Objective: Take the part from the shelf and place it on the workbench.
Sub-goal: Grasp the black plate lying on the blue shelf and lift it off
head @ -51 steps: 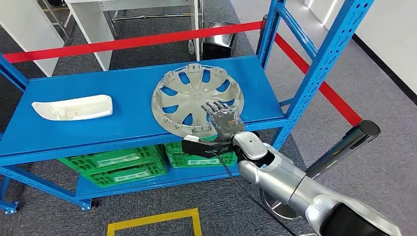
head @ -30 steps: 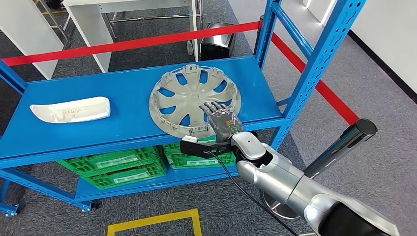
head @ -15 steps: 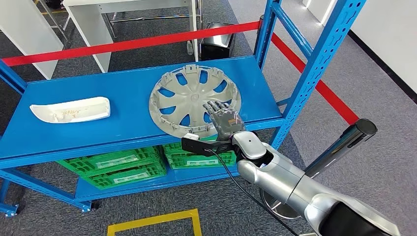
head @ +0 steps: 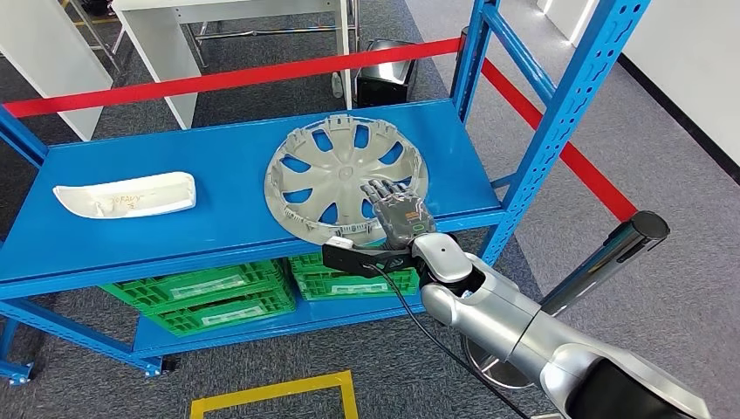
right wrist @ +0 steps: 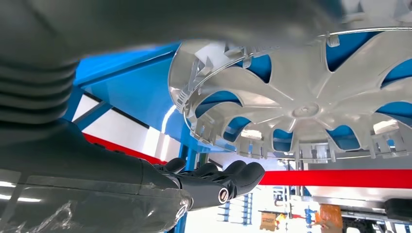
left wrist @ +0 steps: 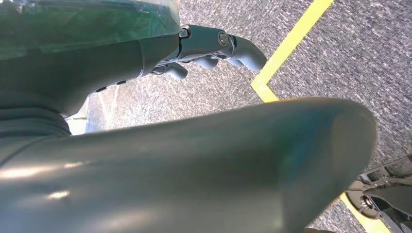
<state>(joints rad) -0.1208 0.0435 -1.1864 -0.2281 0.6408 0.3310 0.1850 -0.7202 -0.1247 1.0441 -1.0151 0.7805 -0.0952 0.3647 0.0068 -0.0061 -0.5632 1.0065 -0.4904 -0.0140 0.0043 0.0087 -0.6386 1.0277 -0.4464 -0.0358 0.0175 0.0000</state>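
One hand (head: pixel 397 212), fingers out flat, hovers over hubcap (head: pixel 346 176).

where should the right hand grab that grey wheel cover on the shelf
Probably at the near rim of the wheel cover, coming from the shelf's front edge: the cover lies flat, that rim reaches the edge, and the right hand is already there.

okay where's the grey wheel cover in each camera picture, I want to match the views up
Head view: the wheel cover lies on the blue shelf, centre of the picture, under the right hand.
Right wrist view: it fills the upper right, spokes seen close up, beyond the dark fingers.
Left wrist view: not in it; that camera looks at grey floor.
Shared landmark: the red barrier tape.
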